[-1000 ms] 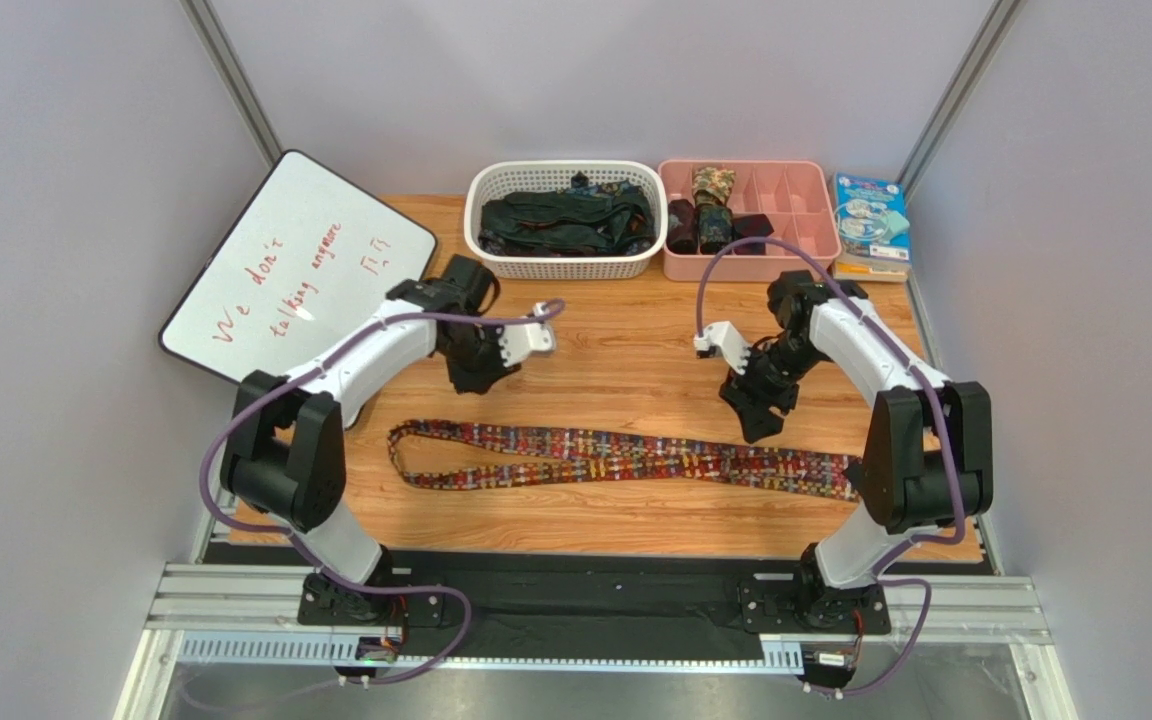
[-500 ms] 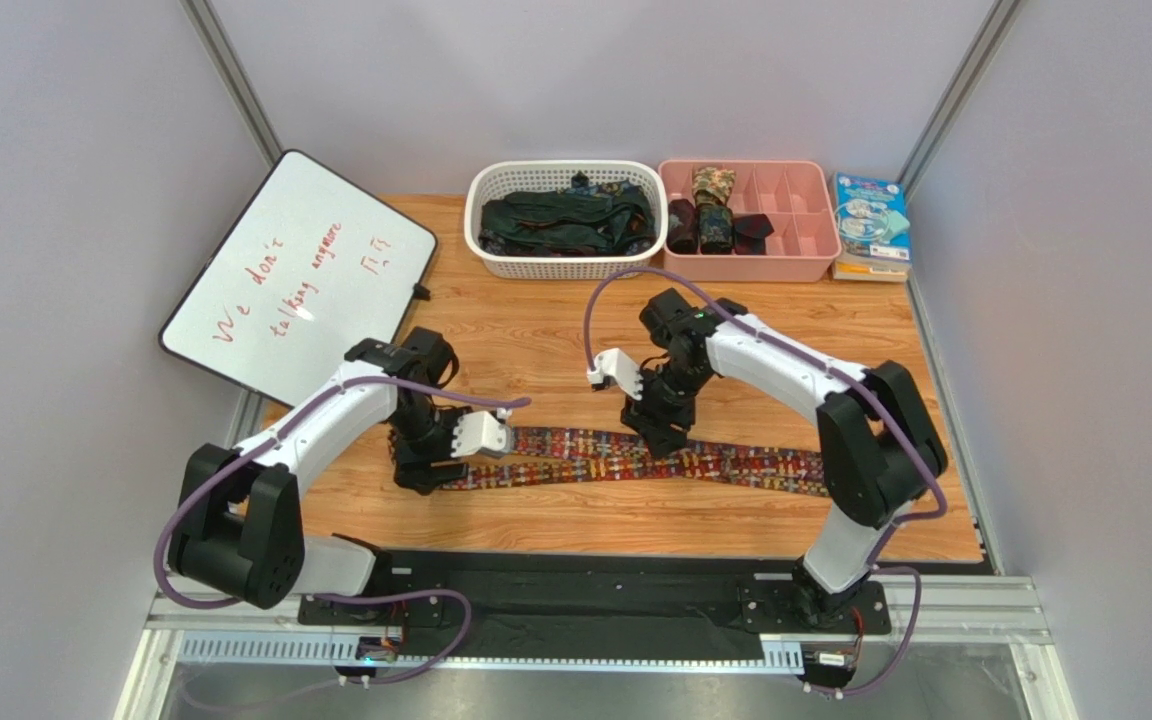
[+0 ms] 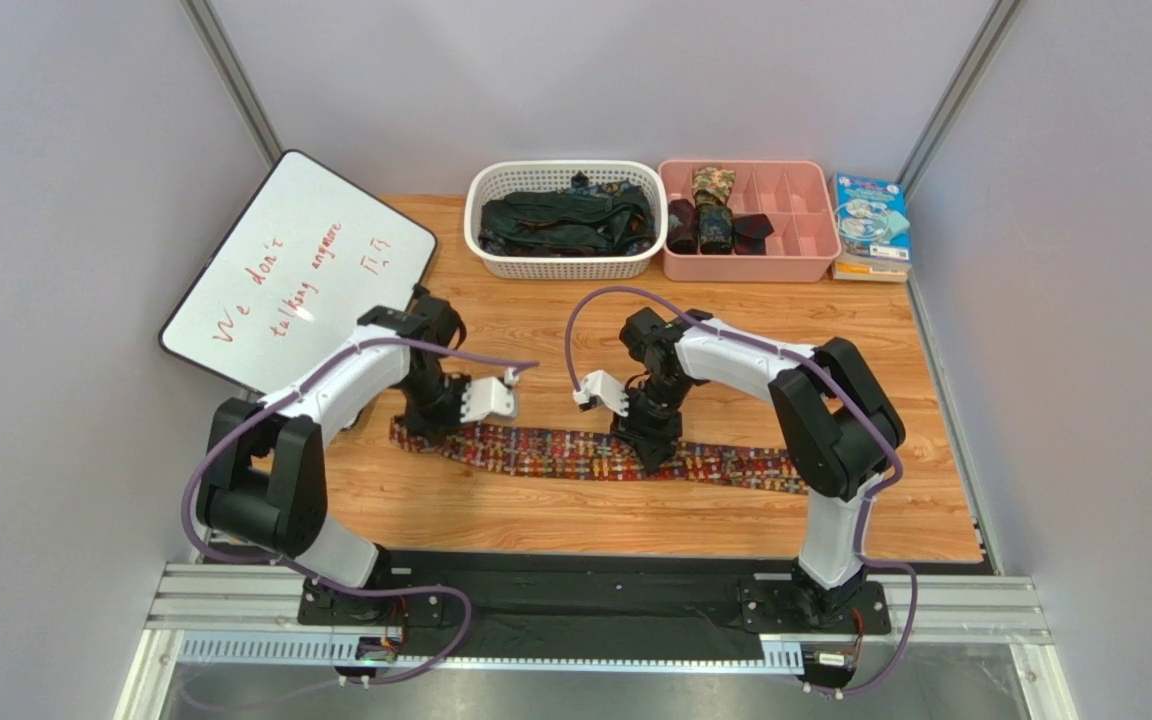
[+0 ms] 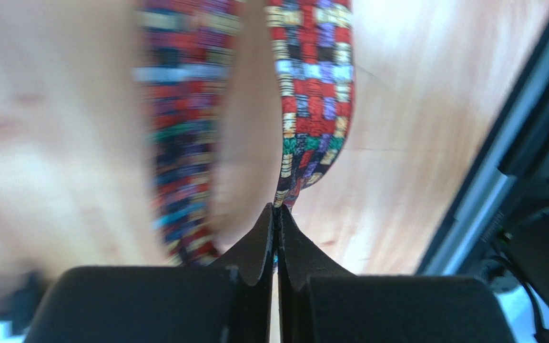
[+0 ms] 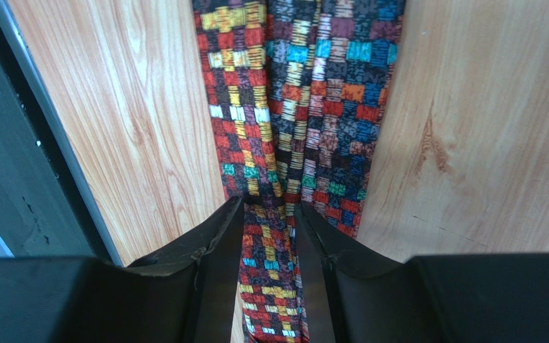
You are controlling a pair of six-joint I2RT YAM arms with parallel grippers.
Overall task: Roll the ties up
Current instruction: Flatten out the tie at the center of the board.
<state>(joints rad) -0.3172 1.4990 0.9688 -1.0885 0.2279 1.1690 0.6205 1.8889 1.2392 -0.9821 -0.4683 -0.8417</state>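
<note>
Two grippers: left gripper pinches patterned tie; right gripper narrowly straddles it.

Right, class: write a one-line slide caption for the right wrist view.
Right claw straddling one strip of the colourful patterned tie lying doubled on the wooden table.

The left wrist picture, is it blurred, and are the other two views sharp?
Left wrist view: the patterned tie and wood smear on the left side, sharper at right. Right wrist view: the tie's weave and the table grain are crisp. Top view: evenly lit and clear.
</note>
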